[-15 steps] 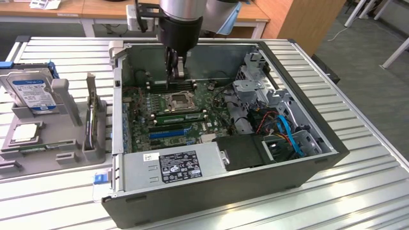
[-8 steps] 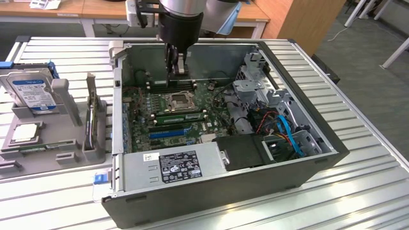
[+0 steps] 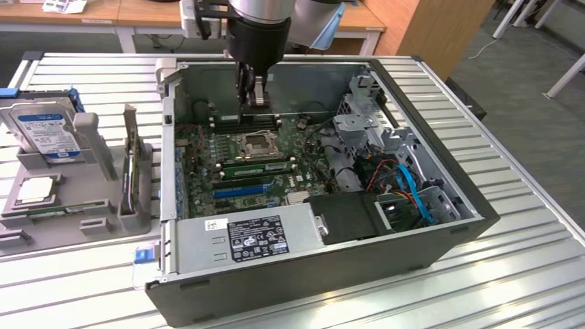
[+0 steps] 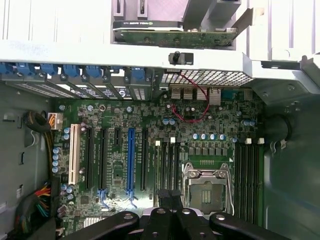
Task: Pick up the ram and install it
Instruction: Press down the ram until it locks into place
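In the exterior view the gripper (image 3: pixel 255 96) hangs inside the case (image 3: pixel 457 236), over the far side of the board (image 3: pixel 205 154). Its fingers are pressed together and I see nothing between them. The ram (image 3: pixel 60 208) appears to lie flat in the tray (image 3: pixel 18 240) at the exterior view's left, well apart from the gripper. I judge the pick-up not yet made. A grasp calls for spread fingers and a path over the case's wall (image 3: pixel 168 137), which stands between gripper and tray. A tall card (image 3: pixel 133 154) stands upright between wall and ram, narrowing the room. Another green stick (image 3: pixel 260 164) seems seated just beside the socket (image 3: pixel 257 142).

In the wrist view the closed fingertips (image 4: pixel 159 214) hover near the socket (image 4: pixel 207 189). Dark slots (image 4: pixel 247 180) flank it, and the case's rim (image 4: pixel 65 52) bounds the board.
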{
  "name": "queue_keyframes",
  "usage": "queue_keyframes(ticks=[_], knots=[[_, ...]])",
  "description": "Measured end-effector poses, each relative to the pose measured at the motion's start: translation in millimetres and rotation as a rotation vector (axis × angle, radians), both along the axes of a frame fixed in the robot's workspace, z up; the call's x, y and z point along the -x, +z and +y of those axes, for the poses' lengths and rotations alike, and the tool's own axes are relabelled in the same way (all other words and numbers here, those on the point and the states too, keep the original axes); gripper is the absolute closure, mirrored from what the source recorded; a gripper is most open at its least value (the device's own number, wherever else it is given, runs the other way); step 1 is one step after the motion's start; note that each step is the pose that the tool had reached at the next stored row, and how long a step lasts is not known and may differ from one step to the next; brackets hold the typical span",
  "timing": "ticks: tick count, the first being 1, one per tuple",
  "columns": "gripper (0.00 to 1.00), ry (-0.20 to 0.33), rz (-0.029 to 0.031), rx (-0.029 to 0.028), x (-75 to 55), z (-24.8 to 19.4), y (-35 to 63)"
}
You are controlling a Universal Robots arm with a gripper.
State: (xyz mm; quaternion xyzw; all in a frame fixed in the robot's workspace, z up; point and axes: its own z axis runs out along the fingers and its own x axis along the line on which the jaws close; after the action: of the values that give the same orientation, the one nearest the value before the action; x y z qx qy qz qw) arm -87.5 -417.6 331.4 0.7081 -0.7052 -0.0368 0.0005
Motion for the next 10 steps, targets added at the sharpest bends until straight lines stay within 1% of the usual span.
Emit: queue_keyframes(ticks=[4, 10], knots=[[0.9, 0.0, -0.0001, -0.0001, -4.4, 0.1, -0.1], [0.9, 0.0, -0.0001, -0.0001, -17.2, 0.1, -0.1]])
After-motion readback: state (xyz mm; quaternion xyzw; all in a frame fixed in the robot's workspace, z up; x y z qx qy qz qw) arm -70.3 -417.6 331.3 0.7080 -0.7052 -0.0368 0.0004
